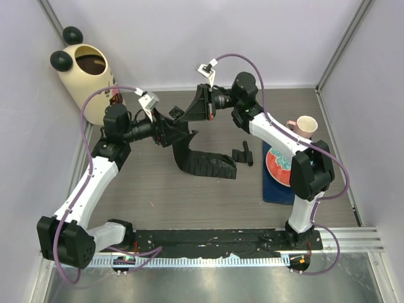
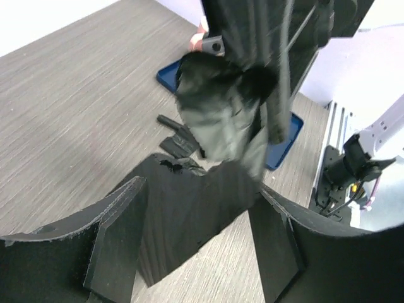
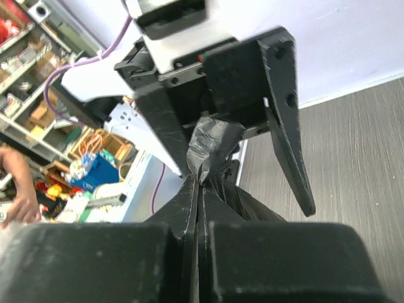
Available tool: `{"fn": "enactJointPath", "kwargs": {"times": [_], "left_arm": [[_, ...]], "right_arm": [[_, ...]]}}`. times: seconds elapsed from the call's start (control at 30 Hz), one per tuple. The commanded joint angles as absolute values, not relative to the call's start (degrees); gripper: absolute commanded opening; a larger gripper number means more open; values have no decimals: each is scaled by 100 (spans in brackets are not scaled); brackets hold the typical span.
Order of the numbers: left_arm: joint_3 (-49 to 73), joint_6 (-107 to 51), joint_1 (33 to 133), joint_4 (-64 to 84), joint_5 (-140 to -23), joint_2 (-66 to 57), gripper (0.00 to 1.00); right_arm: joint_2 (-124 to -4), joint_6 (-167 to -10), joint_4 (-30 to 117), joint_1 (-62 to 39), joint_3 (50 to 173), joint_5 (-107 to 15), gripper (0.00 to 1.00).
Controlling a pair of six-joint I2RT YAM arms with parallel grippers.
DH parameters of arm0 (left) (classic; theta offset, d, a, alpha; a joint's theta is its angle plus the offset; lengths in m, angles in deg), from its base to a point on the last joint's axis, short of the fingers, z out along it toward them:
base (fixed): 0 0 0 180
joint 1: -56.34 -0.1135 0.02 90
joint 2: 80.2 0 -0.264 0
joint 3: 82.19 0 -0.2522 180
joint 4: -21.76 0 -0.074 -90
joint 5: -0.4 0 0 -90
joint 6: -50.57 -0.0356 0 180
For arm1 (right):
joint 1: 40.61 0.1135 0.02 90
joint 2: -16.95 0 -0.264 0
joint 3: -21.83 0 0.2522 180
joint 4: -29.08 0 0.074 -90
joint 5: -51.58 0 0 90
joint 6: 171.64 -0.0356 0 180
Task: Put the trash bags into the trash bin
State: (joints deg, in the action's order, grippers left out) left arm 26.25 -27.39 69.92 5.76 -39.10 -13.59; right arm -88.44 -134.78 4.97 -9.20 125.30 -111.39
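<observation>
Trash bag [image 1: 203,161] gripped just right of the trash bin [image 1: 85,76].
In the top view, the bag's upper end is held up between both arms, to the right of the bin, while its lower part is draped on the table [image 1: 145,196]. In the left wrist view, the left gripper [image 2: 196,218] is seen released, its fingers spread with the bunched bag between them. In the right wrist view, the right gripper [image 3: 201,184] is clenched on the bag's gathered top.
</observation>
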Motion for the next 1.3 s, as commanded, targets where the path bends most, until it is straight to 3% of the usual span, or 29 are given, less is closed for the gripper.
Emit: {"fn": "enactJointPath", "kwargs": {"times": [0.0, 0.07, 0.1, 0.13, 0.17, 0.23, 0.57, 0.67, 0.73, 0.8, 0.83, 0.9, 1.03, 1.13, 1.17, 1.27], "left_arm": [[2516, -2205, 6979, 1616, -3871, -1525, 69], [2464, -2036, 6979, 1854, -3897, -1455, 68], [2420, -1888, 6988, 1933, -3880, -1411, 61], [2385, -1843, 6988, 1978, -3845, -1289, 46], [2341, -1833, 6988, 1900, -3723, -1227, 15], [2217, -1981, 6979, 1341, -3661, -1130, 0], [2727, -2193, 6821, 564, -2931, -1551, 0], [2604, -2404, 6829, 177, -2694, -1560, 0], [2543, -2501, 6829, 54, -2614, -1569, 0], [2446, -2728, 6821, -208, -2649, -1560, 0], [2411, -2825, 6829, -315, -2658, -1543, 0], [2367, -2923, 6838, -403, -2658, -1525, 0], [2261, -2897, 6847, -395, -2676, -1402, 0], [2209, -2914, 6856, -369, -2641, -1376, 0], [2200, -2906, 6856, -369, -2658, -1376, 0], [2173, -2906, 6873, -369, -2711, -1349, 0]], "right_arm": [[-8308, -11441, 2824, -827, 12830, -10654, 1], [-8308, -11214, 3298, -775, 12945, -10627, 1], [-8307, -11309, 3195, -774, 12911, -10627, 1], [-8281, -11528, 3037, -774, 12850, -10618, 1], [-8272, -11582, 2879, -783, 12779, -10592, 1], [-8185, -11592, 2869, -844, 12752, -10425, 1], [-8000, -11882, 2613, -1266, 12507, -9783, 1], [-8140, -12363, 1950, -1354, 12428, -9984, 1], [-8236, -13197, 1395, -1389, 12357, -10116, 20], [-8386, -14012, 463, -1416, 12260, -10292, 30], [-8395, -14087, 339, -1425, 12234, -10310, 43], [-8352, -14044, 346, -1416, 12208, -10319, 52], [-8264, -12461, 1836, -1258, 12523, -10302, 58], [-8228, -10801, 3505, -1004, 12874, -10091, 68], [-8263, -10270, 4711, -925, 13232, -10012, 70], [-8369, -9118, 6002, -678, 13648, -9565, 68]]}}
